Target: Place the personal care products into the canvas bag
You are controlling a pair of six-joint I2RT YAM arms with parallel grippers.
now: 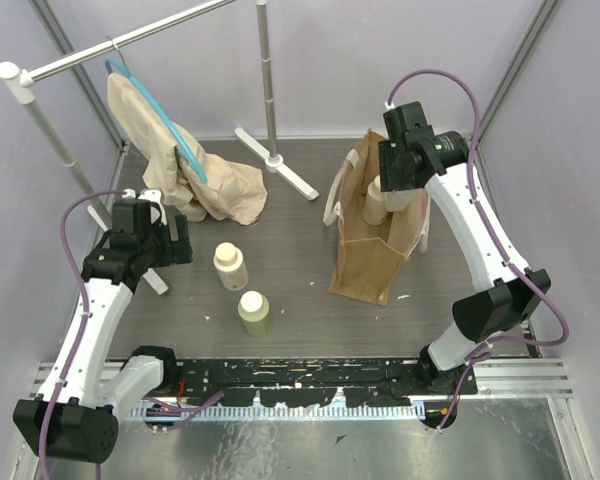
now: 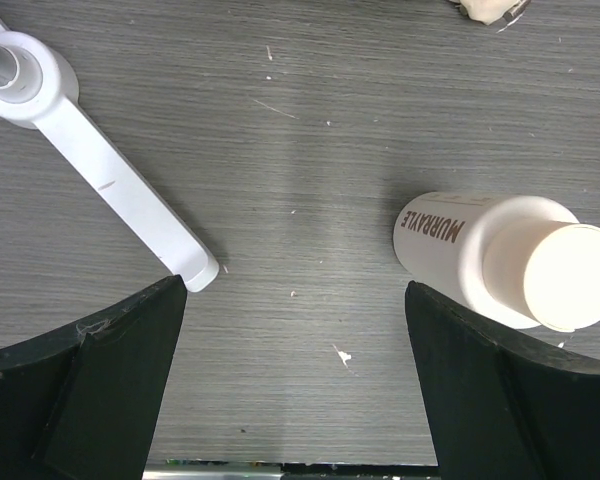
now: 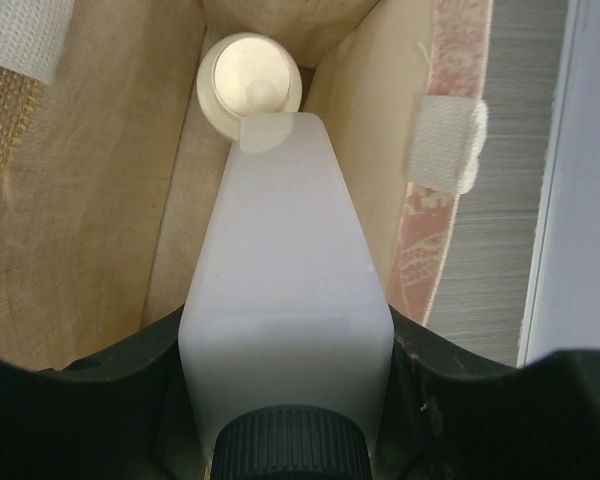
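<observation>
Nearest to us is the dark cap [image 3: 290,440] of the white bottle [image 3: 285,290]; the right gripper [image 3: 288,360] has closed its two fingers on the flat sides of this bottle and holds it firmly; the bottle points down into the open canvas bag [image 1: 363,265], and past its far end we see a round cream bottle [image 3: 250,85] inside the bag, cap up; the bag stands upright on the right half of the table [image 1: 300,200]; the left gripper [image 2: 295,400] has its fingers spread fully wide and holds nothing, well above the table; a second cream bottle [image 2: 500,255] stands near one of its fingers; a yellowish bottle [image 1: 255,312] stands near that one, closer to the arm bases
</observation>
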